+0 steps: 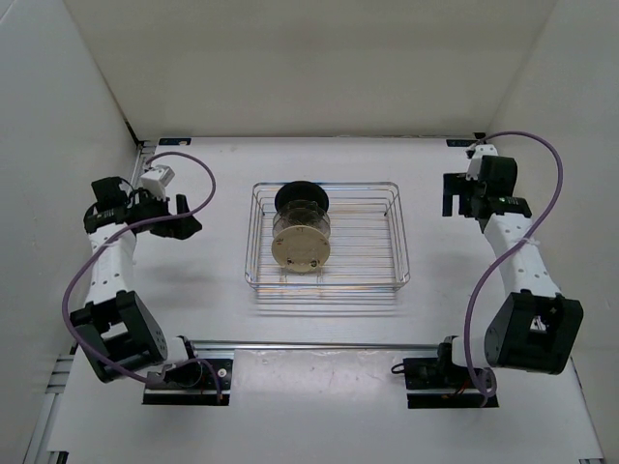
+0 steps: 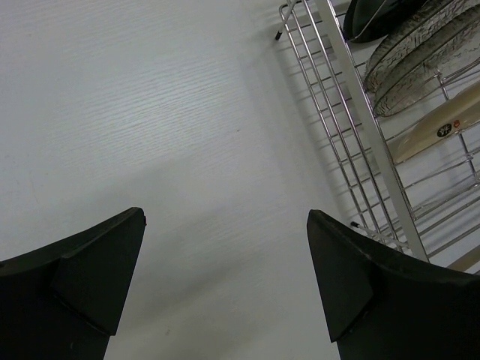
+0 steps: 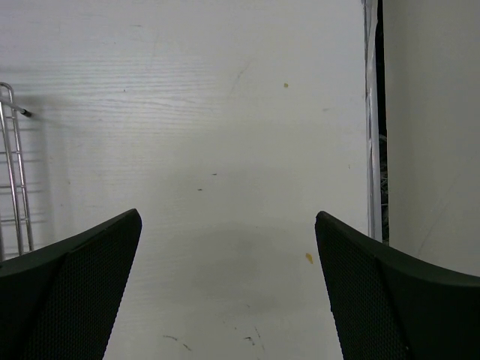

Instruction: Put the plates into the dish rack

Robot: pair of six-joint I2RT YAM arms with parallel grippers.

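The chrome wire dish rack (image 1: pixel 387 232) sits mid-table with plates standing on edge in its left half. A black plate (image 1: pixel 302 196) is at the back, two clear plates (image 1: pixel 302 224) stand behind a cream-tan plate (image 1: pixel 301 251) at the front. In the left wrist view the dish rack (image 2: pixel 360 142) fills the upper right, with the black plate (image 2: pixel 375 16), a clear plate (image 2: pixel 420 64) and the cream plate (image 2: pixel 442 131) in it. My left gripper (image 1: pixel 184 216) hangs open left of the rack, my right gripper (image 1: pixel 453 198) open right of it. Both hold nothing.
White walls enclose the table on the left, back and right. In the right wrist view a corner of the rack (image 3: pixel 15 172) shows at the left and the table's edge strip (image 3: pixel 370 120) meets the wall at the right.
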